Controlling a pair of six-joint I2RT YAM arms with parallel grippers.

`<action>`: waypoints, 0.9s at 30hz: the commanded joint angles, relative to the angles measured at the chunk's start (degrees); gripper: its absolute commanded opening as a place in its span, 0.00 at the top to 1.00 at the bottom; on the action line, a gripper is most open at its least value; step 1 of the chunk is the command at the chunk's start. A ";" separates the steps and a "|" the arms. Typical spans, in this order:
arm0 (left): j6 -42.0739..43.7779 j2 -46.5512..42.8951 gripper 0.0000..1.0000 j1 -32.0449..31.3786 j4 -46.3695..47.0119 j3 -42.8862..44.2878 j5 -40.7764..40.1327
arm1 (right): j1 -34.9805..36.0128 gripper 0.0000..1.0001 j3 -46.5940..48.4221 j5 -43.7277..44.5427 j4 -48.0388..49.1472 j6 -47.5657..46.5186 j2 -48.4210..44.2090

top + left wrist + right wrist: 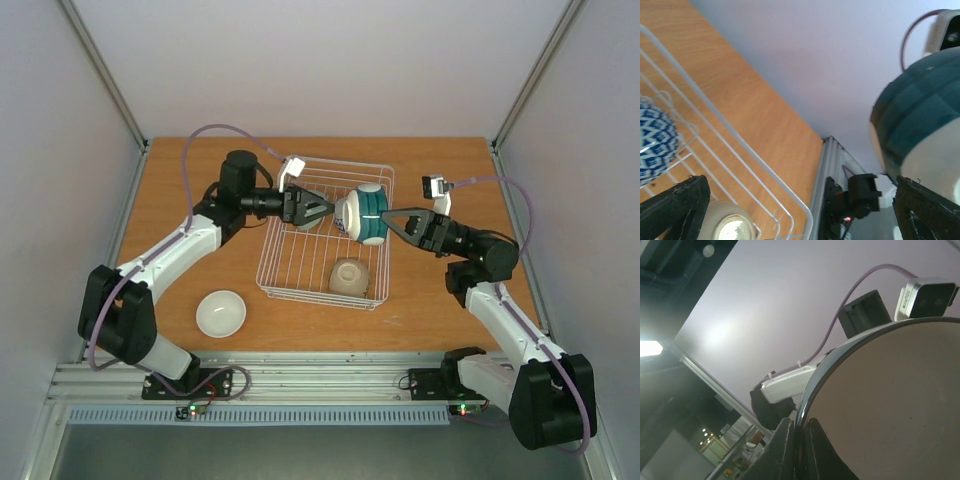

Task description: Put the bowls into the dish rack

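The white wire dish rack (pixel 290 262) sits mid-table. My right gripper (pixel 390 221) is shut on the rim of a teal-and-white bowl (pixel 364 213) and holds it on edge above the rack's far right part. In the right wrist view its fingers (pixel 782 450) pinch the rim of the bowl (pixel 890 405). My left gripper (pixel 328 208) is open and empty over the rack, just left of that bowl (pixel 920 125). Its fingers (pixel 675 207) stand wide apart. A blue-patterned bowl (pixel 655 140) and a beige bowl (pixel 348 276) lie in the rack.
A white bowl (pixel 221 313) sits upright on the wooden table (pixel 180 190) left of the rack, near the front edge. White walls close the table in on the left, right and back. The rack's rim wire (pixel 740 150) runs under my left gripper.
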 commanded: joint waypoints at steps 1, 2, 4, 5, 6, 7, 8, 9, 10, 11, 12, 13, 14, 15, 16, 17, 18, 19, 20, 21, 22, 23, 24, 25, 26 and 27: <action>-10.79 0.48 0.01 0.94 21.28 -3.68 11.36 | 1.19 0.99 2.30 1.98 3.95 -1.14 -0.53; -12.90 0.57 0.01 1.16 26.49 -4.81 12.81 | 1.20 0.99 2.27 2.10 3.99 -1.23 -0.56; -21.33 1.38 0.01 1.60 40.24 -7.44 15.54 | 1.35 0.99 2.12 2.33 3.93 -1.36 -0.57; -26.66 2.27 0.01 1.75 48.13 -8.32 16.76 | 1.42 0.99 1.96 2.41 3.94 -1.54 -0.61; -33.86 3.61 0.01 1.91 55.74 -8.93 17.85 | 1.46 0.99 1.80 2.53 3.95 -1.69 -0.62; -38.49 5.28 0.01 2.00 63.31 -8.98 18.69 | 1.54 0.99 1.71 2.68 3.99 -1.83 -0.62; -45.01 7.35 0.01 2.07 70.91 -8.69 19.33 | 1.67 0.99 1.58 2.74 3.98 -1.90 -0.69; -50.13 9.76 0.01 2.11 78.51 -7.90 19.67 | 1.78 0.99 1.50 2.83 3.98 -2.14 -0.70; -58.38 12.48 0.01 2.10 82.55 -6.77 20.24 | 2.07 0.99 1.48 2.89 3.94 -2.27 -0.73; -61.52 14.31 0.01 2.12 83.00 -5.82 20.46 | 2.34 0.99 1.44 2.86 3.95 -2.41 -0.75; -63.43 15.54 0.01 2.12 83.10 -5.53 20.43 | 2.53 0.99 1.33 2.87 3.95 -2.62 -0.70; -63.54 16.27 0.01 2.12 83.12 -5.64 20.47 | 2.74 0.99 1.26 2.85 4.00 -2.85 -0.78; -63.29 16.53 0.01 2.10 83.08 -6.05 20.33 | 2.92 0.99 1.16 2.90 4.00 -2.99 -0.75; -62.92 16.52 0.01 2.07 83.09 -6.30 20.30 | 3.03 0.99 0.99 2.81 4.01 -3.24 -0.78; -62.72 16.38 0.01 2.11 83.10 -6.40 20.37 | 3.16 0.99 0.91 2.78 4.01 -3.55 -0.87; -62.70 16.13 0.01 2.12 83.03 -6.32 20.45 | 3.26 0.99 0.87 2.79 3.96 -3.96 -0.88; -62.86 15.59 0.01 2.12 83.06 -6.16 20.47 | 3.46 0.99 0.99 2.89 3.96 -4.19 -0.73; -63.10 15.08 0.01 2.04 83.07 -6.10 20.35 | 3.70 0.99 1.22 3.00 3.98 -4.62 -0.58; -63.44 14.37 0.01 2.03 83.06 -6.14 20.23 | 4.13 0.99 1.44 3.15 3.97 -5.09 -0.34; -63.59 13.60 0.01 1.95 83.05 -6.22 20.13 | 4.70 0.99 1.66 3.45 3.96 -5.61 -0.04; -63.69 12.86 0.01 1.94 83.09 -6.31 19.95 | 5.26 0.99 1.92 3.61 3.93 -6.17 0.41; -63.77 12.00 0.01 1.87 83.08 -6.49 19.78 | 5.73 0.99 2.18 3.72 3.97 -6.75 1.01; -63.63 11.29 0.01 1.86 83.10 -6.53 19.85 | 5.94 0.99 2.33 3.81 3.95 -7.10 1.57; -63.62 10.57 0.01 1.85 83.02 -6.58 19.85 | 5.97 0.99 2.60 3.77 3.99 -7.53 2.65; -63.55 10.05 0.01 1.85 83.01 -6.72 19.95 | 5.95 0.99 2.99 3.28 3.99 -7.79 3.48; -63.41 9.53 0.01 1.85 83.06 -6.71 20.07 | 5.94 0.99 3.57 2.61 3.98 -7.98 4.49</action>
